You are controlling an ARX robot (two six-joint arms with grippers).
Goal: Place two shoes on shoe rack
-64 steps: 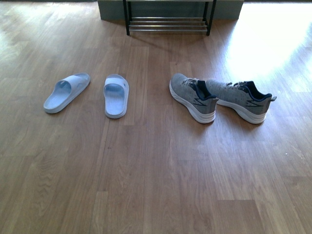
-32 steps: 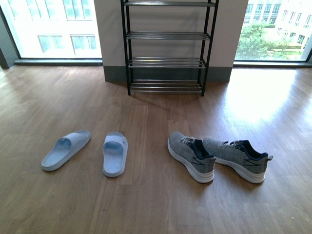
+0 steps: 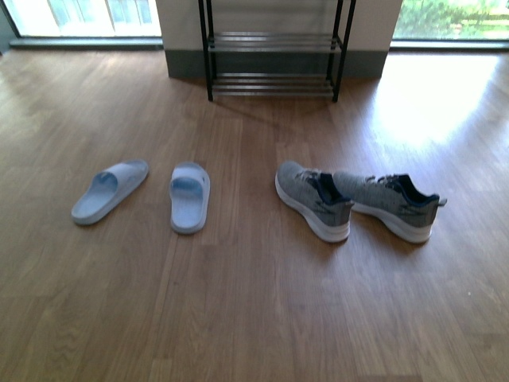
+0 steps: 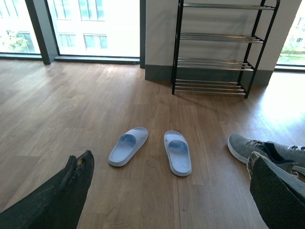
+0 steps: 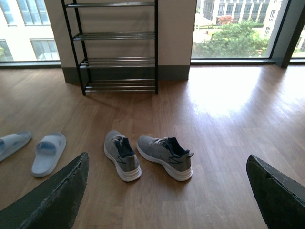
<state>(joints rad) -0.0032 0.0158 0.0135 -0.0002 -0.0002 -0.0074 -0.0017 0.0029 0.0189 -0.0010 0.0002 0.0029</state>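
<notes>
A: Shoes first: all four lie on the wooden floor [image 3: 238,302], and none is on the shoe rack [image 3: 273,82].

B: Run them left to right.

A: Furthest left is the angled slide [image 3: 110,191], pale blue, with its toe turned away to the right. Just beside it is the straight slide [image 3: 190,196], pointing toward the rack. After a clear gap comes the first sneaker [image 3: 312,199], grey with a white sole and its heel toward the camera. The second sneaker [image 3: 387,204] sits just beside it on the right, turned more side-on.

B: And the rack?

A: It stands well beyond them against the wall, black-framed with chrome bars, roughly between the two pairs.

B: Anything different from half a second ago?

A: Only the front camera's framing. It showed four tiers then and shows the lower two now, and the shoes sit higher in the picture. Their layout on the floor is unchanged.

B: The claws?

A: The left gripper [image 4: 169,157] has its dark fingers [image 4: 57,200] spread wide with nothing between them. The right gripper [image 5: 167,160] is the same, its fingers [image 5: 276,195] far apart and empty. Both are well clear of the shoes.
</notes>
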